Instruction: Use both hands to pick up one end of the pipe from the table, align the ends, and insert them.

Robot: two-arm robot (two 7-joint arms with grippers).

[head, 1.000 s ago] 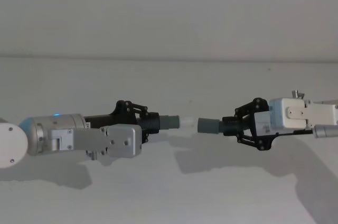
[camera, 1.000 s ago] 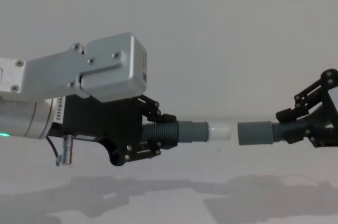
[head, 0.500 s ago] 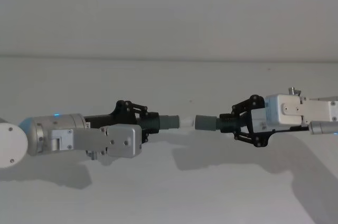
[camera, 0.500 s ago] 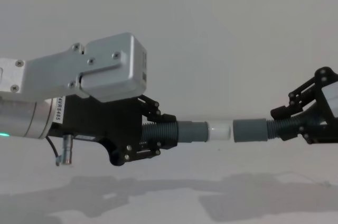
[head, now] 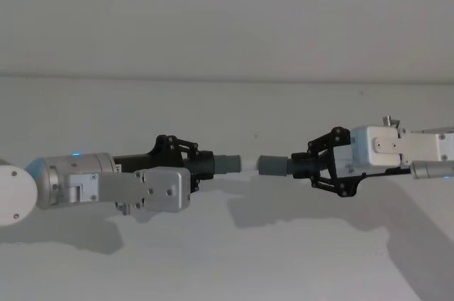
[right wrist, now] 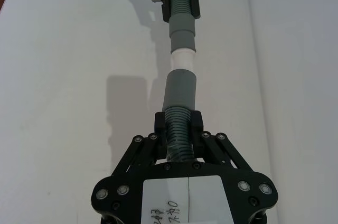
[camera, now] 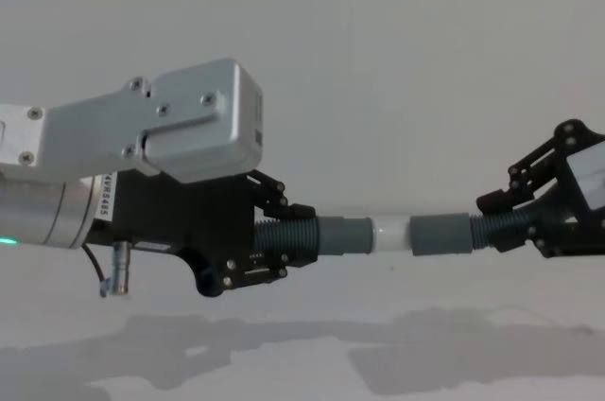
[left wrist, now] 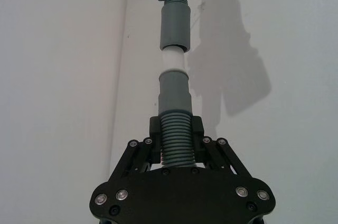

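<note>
Both pieces of the pipe hang above the table (head: 213,265), end to end in one line. My left gripper (head: 201,166) (camera: 288,240) (left wrist: 176,126) is shut on the ribbed part of one piece. That piece's grey cuff (head: 227,164) (camera: 345,235) ends in a white tip (camera: 392,235) (left wrist: 172,60). My right gripper (head: 312,166) (camera: 496,226) (right wrist: 178,121) is shut on the ribs of the other piece. The mouth of that piece's cuff (head: 273,165) (camera: 440,235) (right wrist: 180,89) meets the white tip, with no gap showing between them.
The arms' shadows (head: 284,209) fall on the plain white table below. A pale wall (head: 227,17) stands behind the far table edge.
My right gripper has moved left with its piece, closing the gap until its cuff reaches the white tip. The left gripper has stayed still.
</note>
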